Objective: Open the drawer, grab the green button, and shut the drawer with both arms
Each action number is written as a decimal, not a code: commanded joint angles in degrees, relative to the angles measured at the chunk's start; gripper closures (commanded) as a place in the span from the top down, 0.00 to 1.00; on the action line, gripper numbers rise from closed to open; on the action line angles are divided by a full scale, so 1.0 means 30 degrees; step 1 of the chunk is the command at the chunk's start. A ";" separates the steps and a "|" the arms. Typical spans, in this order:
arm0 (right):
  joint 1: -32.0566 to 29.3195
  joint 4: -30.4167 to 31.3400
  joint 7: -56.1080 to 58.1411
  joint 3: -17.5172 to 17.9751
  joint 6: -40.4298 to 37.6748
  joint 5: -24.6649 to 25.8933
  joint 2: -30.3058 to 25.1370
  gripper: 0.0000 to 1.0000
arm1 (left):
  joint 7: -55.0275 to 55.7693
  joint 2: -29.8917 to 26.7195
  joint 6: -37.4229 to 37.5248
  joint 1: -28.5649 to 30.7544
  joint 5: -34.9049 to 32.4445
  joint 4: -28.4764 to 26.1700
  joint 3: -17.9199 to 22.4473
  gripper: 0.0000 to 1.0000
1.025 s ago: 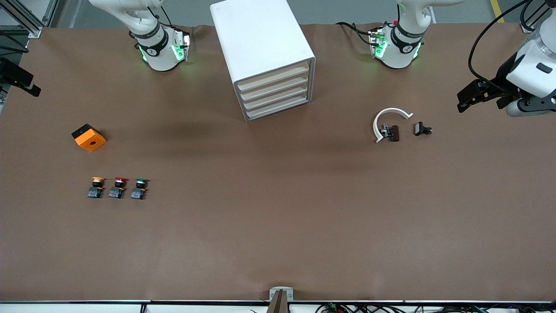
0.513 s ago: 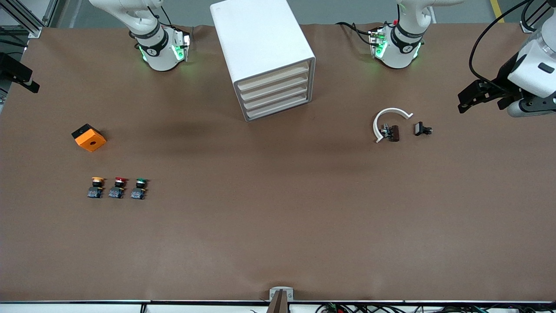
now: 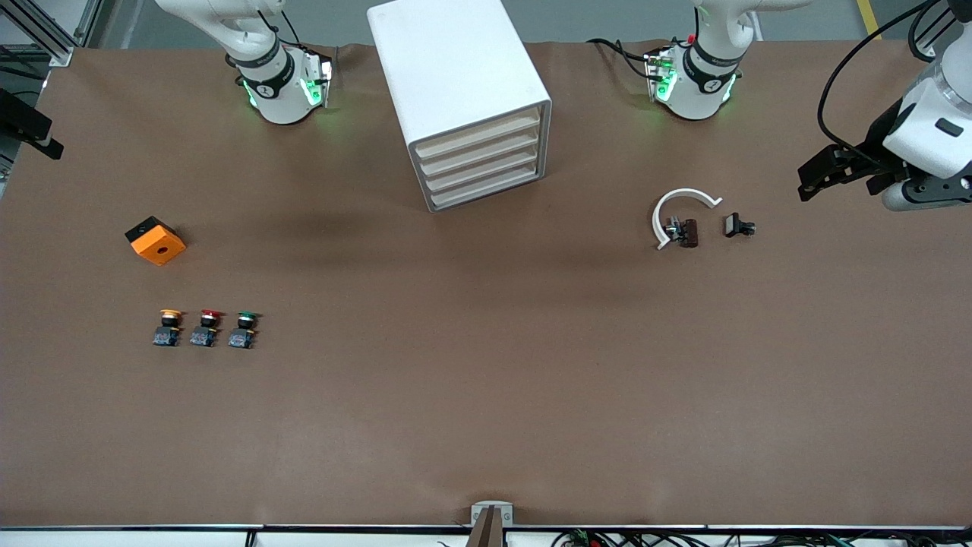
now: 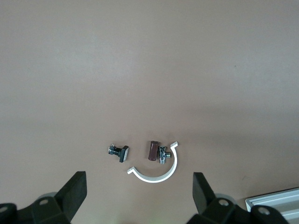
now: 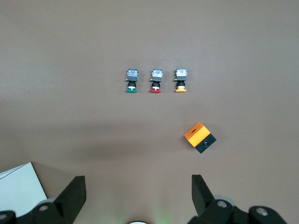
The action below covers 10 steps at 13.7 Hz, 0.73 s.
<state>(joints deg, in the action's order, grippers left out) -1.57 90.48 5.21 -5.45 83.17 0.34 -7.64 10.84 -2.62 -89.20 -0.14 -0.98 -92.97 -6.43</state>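
**Both grippers spread wide, cabinet shut, green button out on the table**

You have the brown table (image 3: 486, 395) under everything. The white cabinet (image 3: 456, 76) sits between the two arm bases, and all four drawers are pushed in; the drawer (image 3: 481, 138) at the top of the stack is flush like the rest.

Your left gripper (image 3: 816, 178) hangs over the left arm's end of the table, its fingers (image 4: 74, 193) spread wide and holding nothing. Your right gripper (image 3: 34, 137) is over the right arm's end, fingers (image 5: 74, 193) also wide apart and holding nothing.

An orange box (image 3: 156, 240) lies toward the right arm's end. Nearer the front camera than it, three buttons stand in a row: the button (image 3: 244, 330) with the green cap is the one closest to the table's middle, just beside the red-capped button (image 3: 206, 328), then the yellow-orange-capped button (image 3: 167, 327).

Toward the left arm's end lie a white ring piece (image 3: 678, 210), a small brown part (image 3: 687, 232) inside its curve, and a small black part (image 3: 736, 225) beside them.
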 commanded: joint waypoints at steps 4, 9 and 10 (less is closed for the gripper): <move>-0.0559 0.1069 -0.0037 0.0791 0.0314 0.0328 -0.0968 1.00 | -0.0768 -0.0062 0.0760 -0.0128 -0.0084 0.0199 -0.0025 1.00; -0.0735 0.1069 -0.0066 0.0791 0.0314 0.0298 -0.0968 1.00 | -0.1592 -0.1199 0.0119 -0.0128 -0.0084 -0.1230 -0.0141 1.00; -0.0764 0.1069 -0.0066 0.0791 0.0285 0.0298 -0.0968 1.00 | -0.1592 -0.1524 -0.0349 -0.0099 -0.0084 -0.1730 -0.0200 1.00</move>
<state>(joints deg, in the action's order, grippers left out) -2.61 92.16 5.15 -4.20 83.42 0.34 -8.91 6.86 -3.46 -88.14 -0.43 -0.98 -93.97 -6.67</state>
